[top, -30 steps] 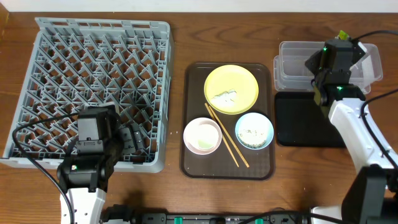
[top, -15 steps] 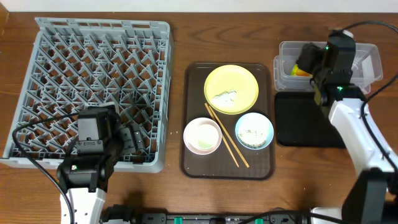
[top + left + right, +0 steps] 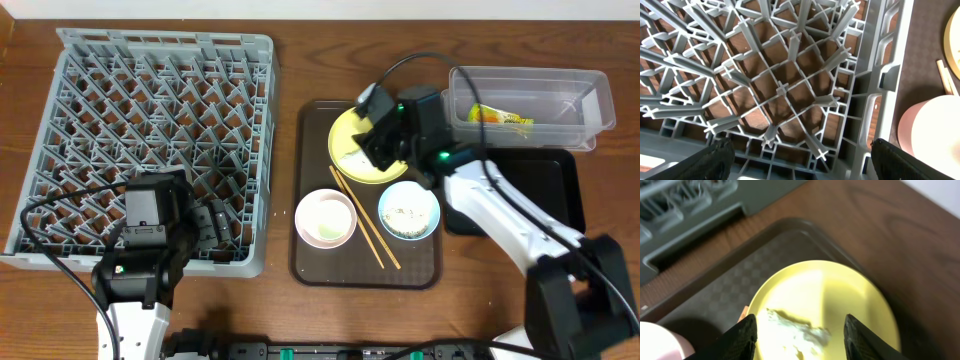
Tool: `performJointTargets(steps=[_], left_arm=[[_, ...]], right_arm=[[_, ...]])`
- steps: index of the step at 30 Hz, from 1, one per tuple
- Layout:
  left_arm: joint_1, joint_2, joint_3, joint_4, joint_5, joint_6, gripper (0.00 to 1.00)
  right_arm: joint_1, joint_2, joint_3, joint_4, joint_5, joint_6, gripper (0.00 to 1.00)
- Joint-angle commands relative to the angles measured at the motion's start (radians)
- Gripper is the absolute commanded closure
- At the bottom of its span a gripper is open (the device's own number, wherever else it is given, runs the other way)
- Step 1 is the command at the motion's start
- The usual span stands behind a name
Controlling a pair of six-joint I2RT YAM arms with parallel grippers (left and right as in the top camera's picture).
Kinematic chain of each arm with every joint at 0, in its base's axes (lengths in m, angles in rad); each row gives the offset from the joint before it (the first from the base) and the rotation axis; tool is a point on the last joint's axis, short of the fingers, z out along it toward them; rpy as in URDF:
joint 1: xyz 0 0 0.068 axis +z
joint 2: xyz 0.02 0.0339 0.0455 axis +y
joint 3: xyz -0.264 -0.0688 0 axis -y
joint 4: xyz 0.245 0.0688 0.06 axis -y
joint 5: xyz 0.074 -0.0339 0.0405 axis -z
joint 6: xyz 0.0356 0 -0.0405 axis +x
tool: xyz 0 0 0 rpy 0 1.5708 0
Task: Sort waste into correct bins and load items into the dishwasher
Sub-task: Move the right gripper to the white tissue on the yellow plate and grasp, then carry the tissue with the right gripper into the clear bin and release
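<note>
Overhead: the green-and-orange snack wrapper [image 3: 500, 117] lies sorted in the clear plastic rectangular tub [image 3: 590, 100]. The right gripper [image 3: 372, 148] hides part of the round yellow plate [image 3: 342, 135].
Left wrist: the left gripper [image 3: 805, 160] hangs idle above the grey pegged plastic dish rack [image 3: 782, 90], fingers [image 3: 715, 155] apart and empty, their tips in view.
Right wrist: the fingers are apart, straddling the blurred crumpled white tissue [image 3: 795, 332], probably to grasp it.

Just a dark brown serving tray [image 3: 315, 255] with a checkered texture, sitting flat around the middle of the wooden bench [image 3: 470, 300]. Pale wall [image 3: 300, 8] along the far edge.
</note>
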Motion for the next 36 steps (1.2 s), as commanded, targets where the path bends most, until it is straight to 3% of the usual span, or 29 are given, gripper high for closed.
performJointTargets(steps=[1, 4, 8, 23, 28, 33, 35, 36], left_arm=[[0.005, -0.001, 0.022, -0.006, 0.003, -0.006, 0.11], [0.005, -0.001, 0.022, -0.006, 0.002, -0.006, 0.11], [0.005, -0.001, 0.022, -0.006, 0.002, -0.006, 0.11], [0.005, -0.001, 0.022, -0.006, 0.002, -0.006, 0.11], [0.005, -0.001, 0.022, -0.006, 0.002, -0.006, 0.11], [0.005, -0.001, 0.022, -0.006, 0.002, -0.005, 0.11], [0.005, -0.001, 0.022, -0.006, 0.002, -0.005, 0.11], [0.005, -0.001, 0.022, -0.006, 0.002, -0.005, 0.11]], right_arm=[[0.035, 0.093, 0.006, 0.031, 0.042, -0.055, 0.44], [0.04, 0.15, 0.006, 0.038, 0.042, -0.053, 0.41], [0.04, 0.209, 0.006, 0.038, 0.043, -0.052, 0.25], [0.039, 0.246, 0.006, -0.028, 0.158, -0.041, 0.37], [0.039, 0.264, 0.006, -0.037, 0.158, -0.031, 0.49], [0.038, 0.255, 0.006, 0.0, 0.193, 0.005, 0.87], [0.038, 0.239, 0.006, 0.005, 0.225, 0.031, 0.98], [0.038, 0.223, 0.006, 0.005, 0.237, 0.036, 0.99]])
